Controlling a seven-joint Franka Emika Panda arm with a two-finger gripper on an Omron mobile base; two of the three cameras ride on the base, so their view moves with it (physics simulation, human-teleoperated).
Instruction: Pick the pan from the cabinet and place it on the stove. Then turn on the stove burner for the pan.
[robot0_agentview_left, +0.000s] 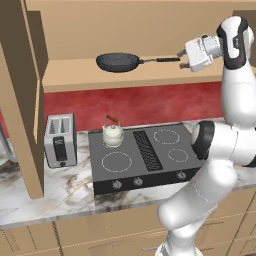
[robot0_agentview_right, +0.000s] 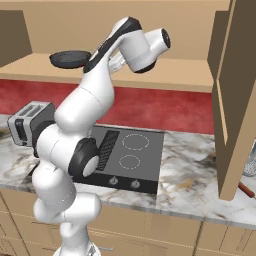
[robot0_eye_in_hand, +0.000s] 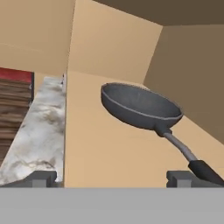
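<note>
The pan (robot0_agentview_left: 118, 62) sits on the cabinet (robot0_agentview_left: 135, 74) shelf. The pincer (robot0_agentview_left: 183, 59), jaws wide, hangs at its handle end, seemingly not gripping it.

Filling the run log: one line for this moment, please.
stage: reaching for pan | gripper: open, at handle end, nothing held | pan: on cabinet shelf | stove: kettle on rear-left burner

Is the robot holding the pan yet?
No, nothing is held. The open tool is at the end of the pan handle, not closed on it; the pan sits on the cabinet shelf.
</note>
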